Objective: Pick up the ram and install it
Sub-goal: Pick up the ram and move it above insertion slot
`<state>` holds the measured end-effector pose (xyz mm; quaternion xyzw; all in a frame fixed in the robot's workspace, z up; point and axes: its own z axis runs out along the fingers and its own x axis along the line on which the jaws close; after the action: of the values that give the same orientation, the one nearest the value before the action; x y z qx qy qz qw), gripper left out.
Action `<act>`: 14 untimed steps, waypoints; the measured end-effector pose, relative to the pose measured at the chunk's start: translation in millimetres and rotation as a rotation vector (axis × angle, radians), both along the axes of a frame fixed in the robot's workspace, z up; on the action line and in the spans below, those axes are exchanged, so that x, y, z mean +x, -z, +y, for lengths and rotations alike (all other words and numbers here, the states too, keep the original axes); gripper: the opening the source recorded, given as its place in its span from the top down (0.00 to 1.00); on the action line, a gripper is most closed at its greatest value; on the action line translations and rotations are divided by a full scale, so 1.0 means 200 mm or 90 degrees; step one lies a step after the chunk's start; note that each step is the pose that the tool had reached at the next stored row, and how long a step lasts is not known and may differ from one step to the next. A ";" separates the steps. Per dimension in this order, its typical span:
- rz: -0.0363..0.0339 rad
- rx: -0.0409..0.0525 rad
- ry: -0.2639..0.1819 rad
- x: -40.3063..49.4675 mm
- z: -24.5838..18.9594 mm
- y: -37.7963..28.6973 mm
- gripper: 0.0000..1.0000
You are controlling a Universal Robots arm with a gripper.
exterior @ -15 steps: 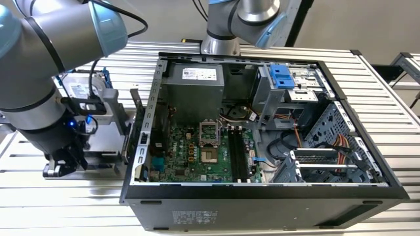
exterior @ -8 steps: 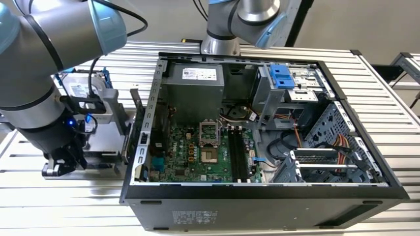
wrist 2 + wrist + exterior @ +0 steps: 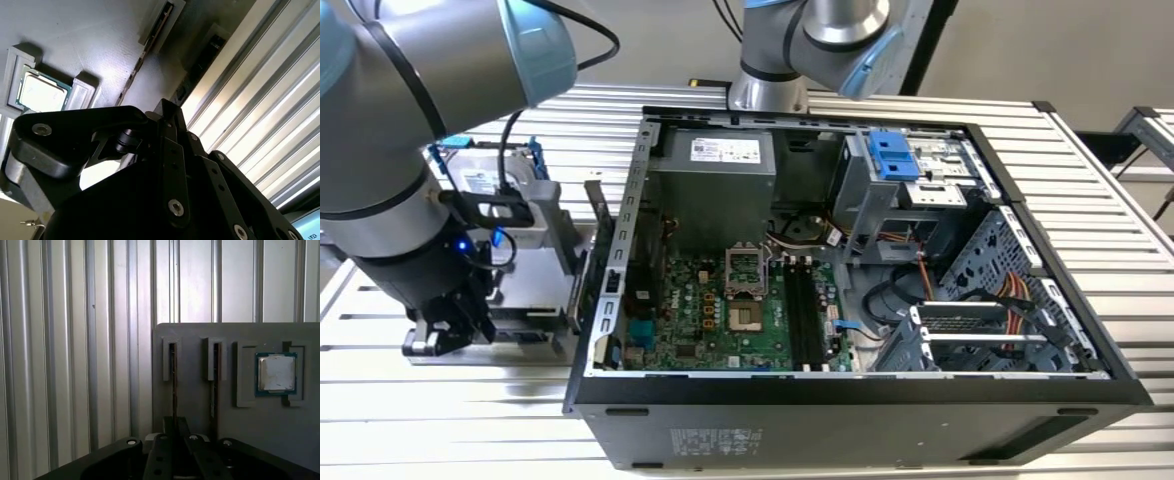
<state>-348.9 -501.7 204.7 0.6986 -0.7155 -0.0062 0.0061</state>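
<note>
While the gripper (image 3: 175, 432) hangs low over the grey holder (image 3: 192, 400), the ram (image 3: 174, 385) stands on edge in its slot, long axis pointing toward the gripper; whether it grips cannot be told.

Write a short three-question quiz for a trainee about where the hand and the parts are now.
1. True or false: the processor chip lies in a recess of the grey holder.
2. The hand is: A) inside the computer case; B) at the exterior view's left of the case; C) above the case.
3. Fill in: the ram stands on edge in a narrow ___ of the holder.
Key: 1 true; 2 B; 3 slot.
</note>
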 end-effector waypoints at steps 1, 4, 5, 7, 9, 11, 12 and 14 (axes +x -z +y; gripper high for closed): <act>0.0001 -0.0001 0.000 0.000 0.000 -0.003 1.00; 0.0000 0.0002 0.000 0.000 0.000 -0.013 1.00; 0.0000 0.0003 0.000 0.000 0.000 -0.015 1.00; -0.0001 0.0003 0.000 0.000 0.000 -0.019 1.00; -0.0001 0.0003 0.000 0.000 0.000 -0.022 1.00; -0.0001 0.0004 -0.001 0.000 0.000 -0.024 1.00; -0.0001 0.0003 -0.001 0.000 0.000 -0.025 1.00; -0.0001 0.0003 -0.001 0.000 0.000 -0.027 1.00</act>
<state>-349.0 -501.7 210.0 0.6991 -0.7149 -0.0063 0.0059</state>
